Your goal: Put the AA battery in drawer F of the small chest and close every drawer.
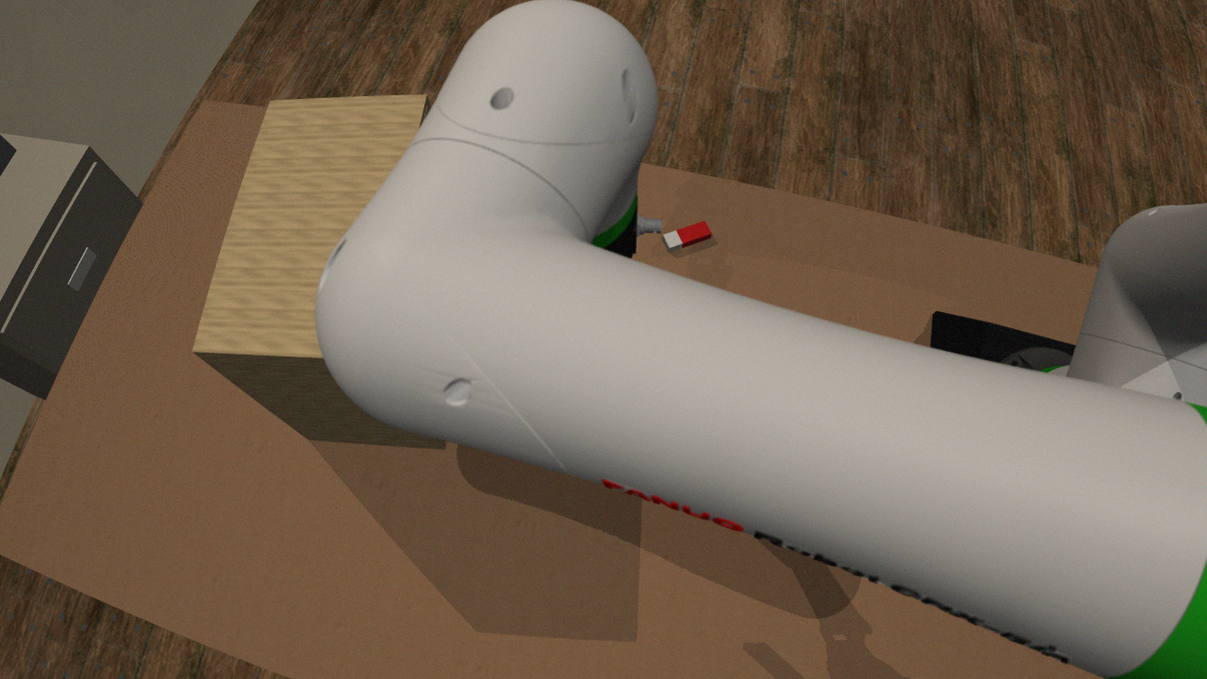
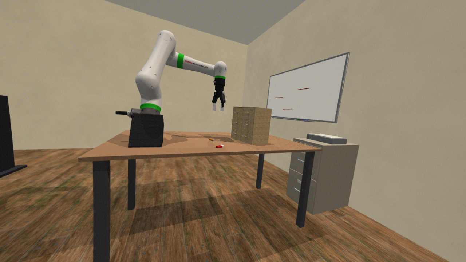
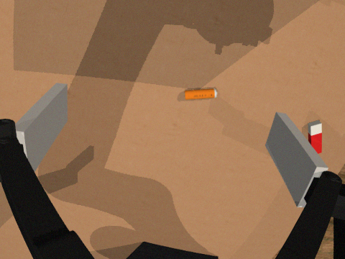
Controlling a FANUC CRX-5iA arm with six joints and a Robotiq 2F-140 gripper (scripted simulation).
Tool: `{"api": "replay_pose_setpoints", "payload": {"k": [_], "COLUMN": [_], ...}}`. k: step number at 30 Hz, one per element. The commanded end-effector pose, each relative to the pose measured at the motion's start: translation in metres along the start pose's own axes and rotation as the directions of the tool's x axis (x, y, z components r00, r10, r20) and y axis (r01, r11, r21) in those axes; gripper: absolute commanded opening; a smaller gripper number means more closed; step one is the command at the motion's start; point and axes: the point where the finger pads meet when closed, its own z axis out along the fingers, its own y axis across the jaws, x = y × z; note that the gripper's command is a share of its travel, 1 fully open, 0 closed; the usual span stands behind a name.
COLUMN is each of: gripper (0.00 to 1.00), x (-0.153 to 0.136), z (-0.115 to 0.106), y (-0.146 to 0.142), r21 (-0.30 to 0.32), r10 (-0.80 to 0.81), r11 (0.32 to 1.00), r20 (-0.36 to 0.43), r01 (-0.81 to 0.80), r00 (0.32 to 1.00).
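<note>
The pincer point(image 2: 217, 107) point(image 3: 171, 116) hangs wide and holds nothing, pointing down above the counter point(image 1: 152, 481) point(image 2: 182, 152) point(image 3: 144, 151). Beneath it the battery point(image 2: 211, 139) point(image 3: 200, 94) lies on its side, its long axis running roughly from one finger toward the other; closing likely needs a quarter turn first.

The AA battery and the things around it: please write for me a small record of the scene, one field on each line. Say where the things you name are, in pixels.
target: orange AA battery point(image 2: 211, 139) point(image 3: 200, 94), lying on its side on the table point(image 1: 379, 540) point(image 2: 182, 154) point(image 3: 144, 144)
end effector point(image 2: 218, 107) point(image 3: 167, 133): open, pointing down above the table, holding nothing
other item: red-and-white eraser-like block point(image 1: 687, 235) point(image 2: 219, 146) point(image 3: 315, 138), on the table
destination: small wooden chest point(image 1: 295, 219) point(image 2: 260, 125), upright
drawers: appear pushed in; letters unreadable
task state: battery not yet in drawer F
</note>
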Motion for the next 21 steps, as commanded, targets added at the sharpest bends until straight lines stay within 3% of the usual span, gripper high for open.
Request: {"api": "replay_pose_setpoints", "payload": {"k": [1,21], "gripper": [1.00,1.00], "x": [0.0001,0.0004], "z": [-0.0002,-0.0002], "y": [0.0003,0.0049], "r21": [0.000,0.000], "r10": [0.003,0.088], "r11": [1.000,0.996], "r20": [0.000,0.000], "r01": [-0.003,-0.088], "r00": [1.000,0.996]}}
